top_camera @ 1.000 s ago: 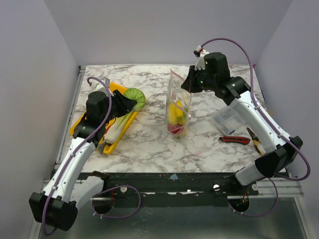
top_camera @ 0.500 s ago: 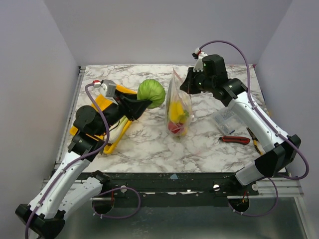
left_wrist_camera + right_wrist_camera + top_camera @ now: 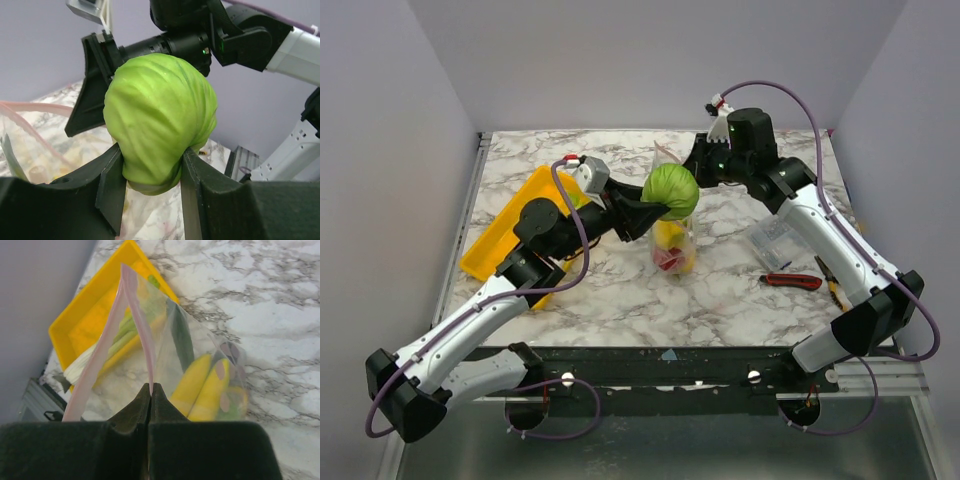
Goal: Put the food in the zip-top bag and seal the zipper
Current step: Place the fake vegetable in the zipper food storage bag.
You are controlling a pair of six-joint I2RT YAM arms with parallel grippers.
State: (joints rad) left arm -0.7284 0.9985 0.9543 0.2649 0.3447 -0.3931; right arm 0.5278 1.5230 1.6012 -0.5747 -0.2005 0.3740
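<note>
My left gripper (image 3: 655,208) is shut on a round pale green piece of food (image 3: 670,190), held in the air right over the mouth of the zip-top bag (image 3: 672,250). In the left wrist view the green ball (image 3: 160,115) bulges up from between both fingers (image 3: 112,185). My right gripper (image 3: 151,387) is shut on the pink zipper (image 3: 137,315) strip and holds the bag upright with its mouth spread. Yellow pieces (image 3: 200,385) and a red piece (image 3: 670,260) lie inside the bag. Thin green stalks (image 3: 120,335) show through the plastic, in the tray.
A yellow tray (image 3: 495,240) lies at the left, partly under my left arm. A small clear packet (image 3: 775,240), a red-handled tool (image 3: 792,281) and yellow-handled pliers (image 3: 833,288) lie at the right beside my right arm.
My left arm has lifted the green ball off the tray and carried it right, to above the bag's mouth. The right gripper has kept its hold on the zipper.
</note>
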